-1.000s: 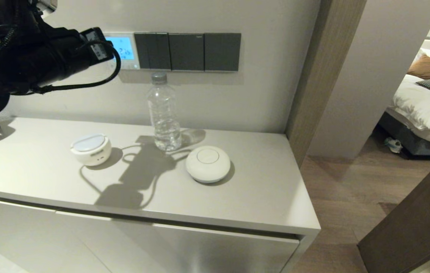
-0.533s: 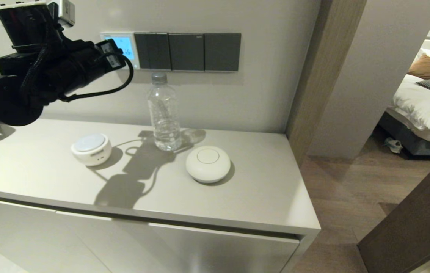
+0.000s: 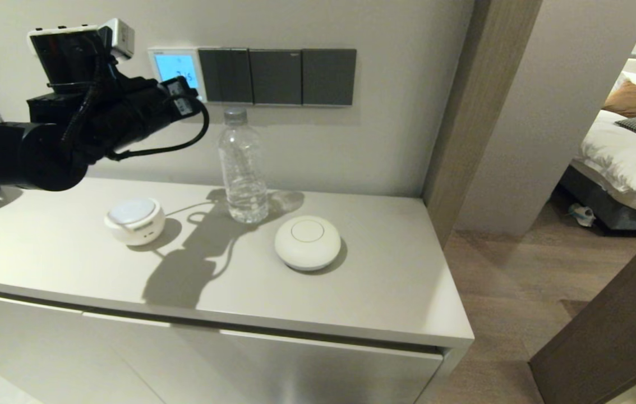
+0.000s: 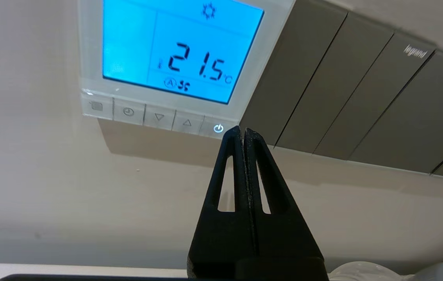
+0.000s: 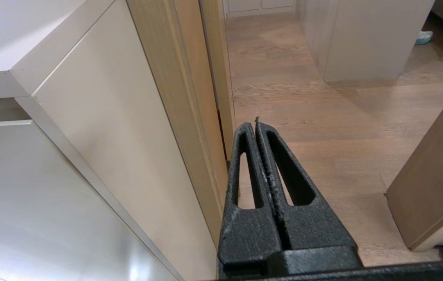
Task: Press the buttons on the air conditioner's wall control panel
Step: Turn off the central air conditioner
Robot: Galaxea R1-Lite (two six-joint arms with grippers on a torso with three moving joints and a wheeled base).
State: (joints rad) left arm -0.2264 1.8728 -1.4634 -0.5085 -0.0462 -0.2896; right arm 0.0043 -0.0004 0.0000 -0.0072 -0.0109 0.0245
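Note:
The air conditioner's wall control panel [image 3: 175, 70] is a small white square on the wall with a lit blue screen; in the left wrist view the panel [image 4: 88, 50] reads 21.5. The buttons [image 4: 159, 117] form a row of pale keys under the screen, ending in a lit power key [image 4: 218, 128]. My left gripper [image 4: 243, 130] is shut and empty, its tips just beside the power key at the panel's lower right corner; I cannot tell if they touch. It also shows in the head view [image 3: 186, 101]. My right gripper [image 5: 256, 123] is shut and idle, low beside the cabinet.
Dark grey switch plates [image 3: 279, 77] adjoin the panel's right side. A water bottle [image 3: 242, 168] stands on the cabinet top [image 3: 396, 280] below them. Two round white devices [image 3: 134, 220] [image 3: 307, 243] sit on the top. A doorway opens at the right.
My left arm has moved right and down along the wall. The gripper went from covering the panel's left part to its lower right corner, and more of the screen shows.

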